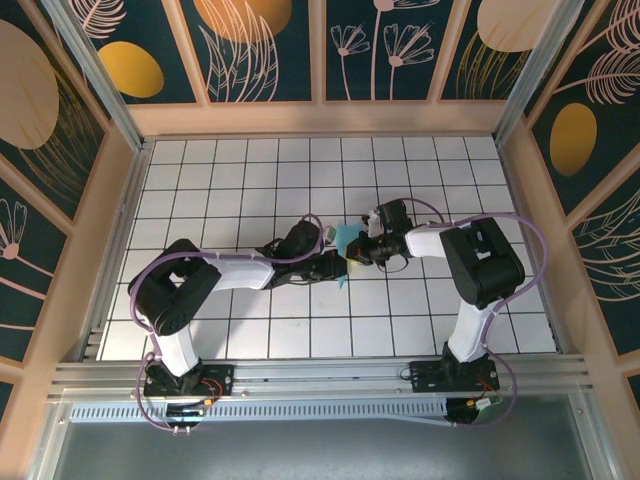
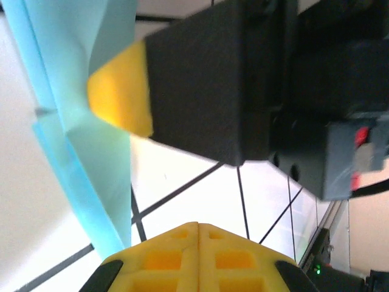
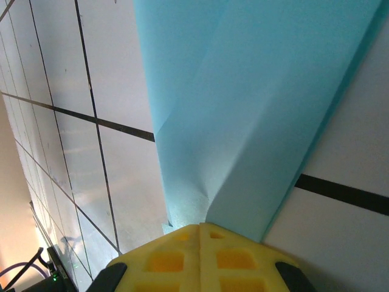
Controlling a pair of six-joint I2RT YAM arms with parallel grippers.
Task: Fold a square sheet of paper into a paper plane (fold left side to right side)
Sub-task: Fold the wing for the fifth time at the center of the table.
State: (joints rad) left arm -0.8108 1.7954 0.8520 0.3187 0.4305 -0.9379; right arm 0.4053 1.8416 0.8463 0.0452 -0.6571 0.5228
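Top view, paper: the thin light cyan-blue paper sheet (image 1: 349, 238), partly folded, lies on the white grid-tiled table (image 1: 250, 170) near its middle, between the two arm tips.
Top view, pincers: the left pincer (image 1: 333, 265) and the right pincer (image 1: 354, 252) meet at the sheet. Their fingers are too small here to judge.
Top view, writing: none can be read; the walls carry only a pattern of leaves, flowers and round shapes.
Left wrist, left pincer: the yellow fingers of the left pincer (image 2: 199, 243) are pressed together with nothing between them. The paper's lower tip ends just beside them.
Left wrist, paper: the sheet (image 2: 91, 164) shows layered creased edges over the table (image 2: 36, 213).
Left wrist, right pincer: the yellow tip of the right pincer (image 2: 118, 91) sits against the paper.
Left wrist, writing: the red marks (image 2: 361, 137) on the black housing are too blurred to read.
Right wrist, right pincer: the right pincer (image 3: 200, 237) is pressed together. The paper (image 3: 255, 109) puckers into its seam, so it looks to be pinching the sheet's end.
Right wrist, table: white tiles (image 3: 115, 79) lie beside the paper.
Handling: very light, limp and easily crumpled or torn, and it will likely slide on the smooth tiles.
Where to hold: best taken at an edge or corner, while the other pincer presses flat along the crease.
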